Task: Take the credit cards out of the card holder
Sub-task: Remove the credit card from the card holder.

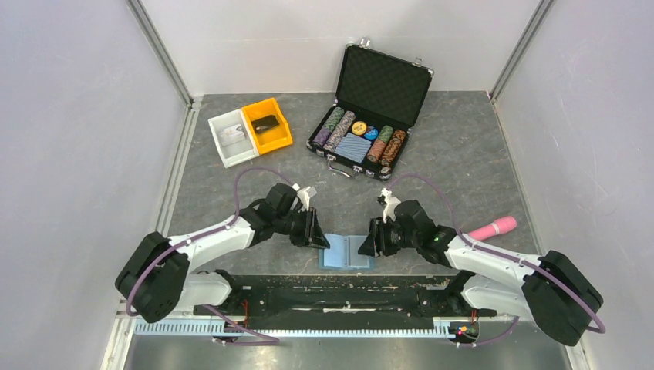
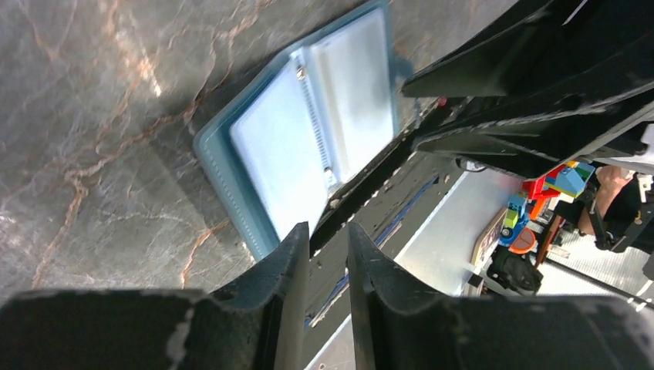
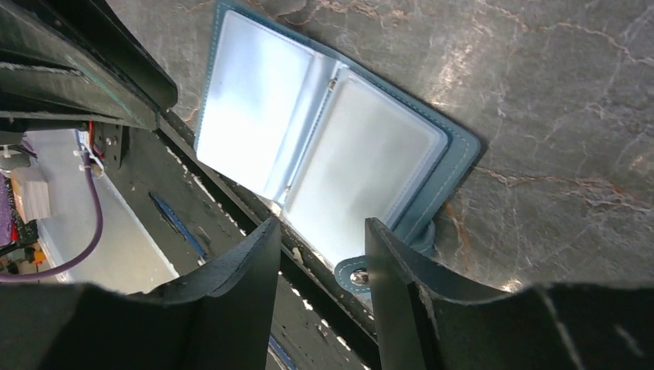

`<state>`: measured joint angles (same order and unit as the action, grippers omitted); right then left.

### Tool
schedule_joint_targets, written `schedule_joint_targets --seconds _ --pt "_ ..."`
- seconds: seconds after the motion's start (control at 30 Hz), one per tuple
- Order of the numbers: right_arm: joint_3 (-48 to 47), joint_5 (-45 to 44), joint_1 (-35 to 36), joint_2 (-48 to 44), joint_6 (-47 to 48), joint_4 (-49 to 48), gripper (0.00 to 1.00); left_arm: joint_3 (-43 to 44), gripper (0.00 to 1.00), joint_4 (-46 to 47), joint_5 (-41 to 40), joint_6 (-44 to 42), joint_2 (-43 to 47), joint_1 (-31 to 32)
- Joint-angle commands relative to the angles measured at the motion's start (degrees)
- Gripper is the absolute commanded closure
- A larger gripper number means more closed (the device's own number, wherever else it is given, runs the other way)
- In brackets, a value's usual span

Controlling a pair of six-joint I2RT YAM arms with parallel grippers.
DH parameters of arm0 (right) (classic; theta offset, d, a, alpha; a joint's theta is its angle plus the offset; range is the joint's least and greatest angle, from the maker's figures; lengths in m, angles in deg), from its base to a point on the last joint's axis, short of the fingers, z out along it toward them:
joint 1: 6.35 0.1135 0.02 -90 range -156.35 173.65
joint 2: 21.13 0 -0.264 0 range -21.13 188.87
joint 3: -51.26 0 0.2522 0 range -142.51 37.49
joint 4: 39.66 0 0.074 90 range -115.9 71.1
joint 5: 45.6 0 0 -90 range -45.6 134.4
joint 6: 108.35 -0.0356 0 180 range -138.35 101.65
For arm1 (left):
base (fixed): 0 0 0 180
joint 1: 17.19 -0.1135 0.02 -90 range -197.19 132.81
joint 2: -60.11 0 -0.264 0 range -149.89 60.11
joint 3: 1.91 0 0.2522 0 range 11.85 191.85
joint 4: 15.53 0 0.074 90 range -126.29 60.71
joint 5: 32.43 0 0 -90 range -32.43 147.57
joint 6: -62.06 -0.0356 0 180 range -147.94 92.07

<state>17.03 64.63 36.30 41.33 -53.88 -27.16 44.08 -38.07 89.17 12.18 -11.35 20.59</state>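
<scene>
The card holder (image 1: 347,252), a light-blue bifold wallet, lies open and flat at the table's near edge, between my two grippers. It also shows in the left wrist view (image 2: 308,131) and the right wrist view (image 3: 324,146). Its clear pocket panels look pale, and no black card shows in them. A black credit card (image 1: 264,123) lies in the yellow bin (image 1: 279,137) at the back left. My left gripper (image 1: 316,231) (image 2: 328,231) is just left of the wallet, jaws slightly apart and empty. My right gripper (image 1: 370,240) (image 3: 320,227) is at the wallet's right edge, open and empty, near the snap tab (image 3: 355,275).
A white bin (image 1: 231,139) stands beside the yellow one. An open black poker-chip case (image 1: 370,116) with chips and a blue deck stands at the back centre. A pink cylinder (image 1: 493,227) lies at the right. The black arm mount (image 1: 332,289) runs just in front of the wallet's near edge.
</scene>
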Motion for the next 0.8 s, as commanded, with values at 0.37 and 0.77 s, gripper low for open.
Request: schedule_joint_targets --seconds 0.37,0.77 --pt "0.4 -5.3 0.2 2.9 1.2 2.1 0.54 -6.4 0.73 7.8 -3.5 2.3 -4.2 2.2" --pt "1.8 -3.1 0.2 3.3 -3.2 -3.5 0.54 -8.1 0.75 11.3 -4.0 3.5 -5.7 2.9"
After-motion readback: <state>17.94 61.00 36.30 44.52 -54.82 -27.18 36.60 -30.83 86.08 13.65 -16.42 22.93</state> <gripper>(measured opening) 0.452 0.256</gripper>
